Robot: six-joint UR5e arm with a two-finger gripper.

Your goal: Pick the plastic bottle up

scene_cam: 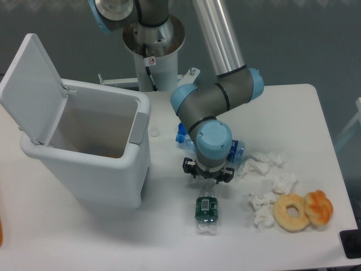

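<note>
The approach step seems in hand: the hand (207,182) hangs just at twelve o'clock of the plastic bottle (206,212) lying on the bench (293,107), its jaws open, so next it must pinch.

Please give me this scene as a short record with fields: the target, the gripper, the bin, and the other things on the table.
target: green-label bottle, lying on the table
gripper: at the bottle's upper end; jaws open
bin: white, lid open, left of bottle
second bottle: blue-label bottle, mostly behind the arm
tissues: crumpled, right of bottle
pastries: ring donut and a bun, touching, near right edge
</note>
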